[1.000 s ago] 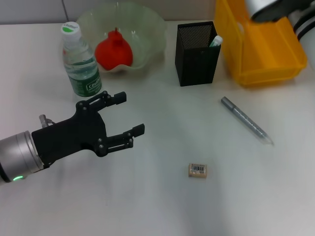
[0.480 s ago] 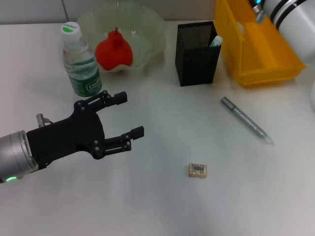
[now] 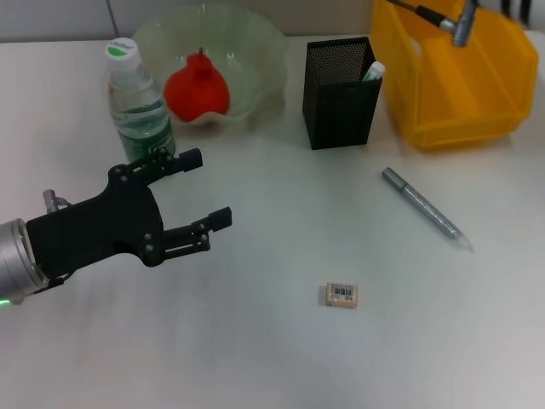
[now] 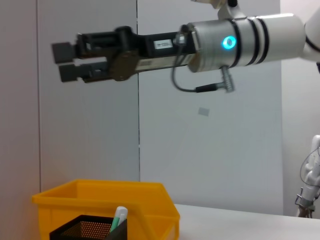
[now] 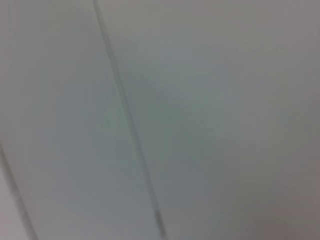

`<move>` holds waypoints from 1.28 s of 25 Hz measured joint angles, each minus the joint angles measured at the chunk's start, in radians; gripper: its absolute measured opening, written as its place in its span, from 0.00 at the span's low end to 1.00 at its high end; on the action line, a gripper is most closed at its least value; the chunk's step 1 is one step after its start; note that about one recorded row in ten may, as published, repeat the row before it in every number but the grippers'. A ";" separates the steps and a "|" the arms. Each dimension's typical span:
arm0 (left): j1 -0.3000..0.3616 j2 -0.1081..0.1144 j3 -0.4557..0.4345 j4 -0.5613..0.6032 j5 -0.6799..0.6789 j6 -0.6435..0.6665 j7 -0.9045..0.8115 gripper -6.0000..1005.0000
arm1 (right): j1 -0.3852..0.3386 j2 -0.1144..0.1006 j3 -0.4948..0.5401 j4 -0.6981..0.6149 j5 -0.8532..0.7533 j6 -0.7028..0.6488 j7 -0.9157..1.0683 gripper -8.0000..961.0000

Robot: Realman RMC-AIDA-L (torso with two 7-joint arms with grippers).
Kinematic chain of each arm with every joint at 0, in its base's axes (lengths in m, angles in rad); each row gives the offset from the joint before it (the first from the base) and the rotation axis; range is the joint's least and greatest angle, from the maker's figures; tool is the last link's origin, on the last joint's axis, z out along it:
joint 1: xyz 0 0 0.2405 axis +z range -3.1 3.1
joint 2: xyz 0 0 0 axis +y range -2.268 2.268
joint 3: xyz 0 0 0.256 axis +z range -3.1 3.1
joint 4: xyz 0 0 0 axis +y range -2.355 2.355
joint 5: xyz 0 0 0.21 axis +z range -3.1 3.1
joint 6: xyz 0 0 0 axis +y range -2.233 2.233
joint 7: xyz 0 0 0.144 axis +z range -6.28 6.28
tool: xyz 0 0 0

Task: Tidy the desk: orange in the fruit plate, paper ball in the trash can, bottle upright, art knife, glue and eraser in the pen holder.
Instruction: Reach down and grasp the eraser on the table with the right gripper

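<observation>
My left gripper [image 3: 207, 187] is open and empty above the desk [image 3: 281, 247], just in front of the upright bottle [image 3: 140, 106]. The orange [image 3: 197, 89] lies in the fruit plate [image 3: 271, 53]. The pen holder [image 3: 341, 85] holds the glue [image 3: 373, 71]. The grey art knife [image 3: 424, 207] and the eraser [image 3: 342, 295] lie on the desk. The trash can [image 3: 451, 81] stands at the back right. The left wrist view shows my right gripper [image 4: 65, 61] held high, open and empty, above the trash can [image 4: 105, 200]. The paper ball is out of view.
In the head view only a cable and connector [image 3: 460, 25] of the right arm show, over the trash can. The left wrist view also shows the pen holder [image 4: 85, 230] with the glue [image 4: 118, 218] in it.
My left gripper has drawn back to the left, still open. My right arm has moved almost out of the head view.
</observation>
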 joint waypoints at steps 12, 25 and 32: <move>-0.001 0.027 0.018 0.035 0.030 0.006 -0.081 0.83 | 0.214 -0.010 0.473 0.195 0.269 -0.890 -0.426 0.68; -0.015 0.037 0.019 0.109 0.172 0.005 -0.253 0.83 | 0.343 -0.028 0.557 0.538 0.004 -1.242 -0.804 0.67; -0.029 0.037 0.017 0.112 0.185 -0.002 -0.273 0.83 | 0.338 0.029 0.511 0.592 -0.130 -1.179 -0.928 0.67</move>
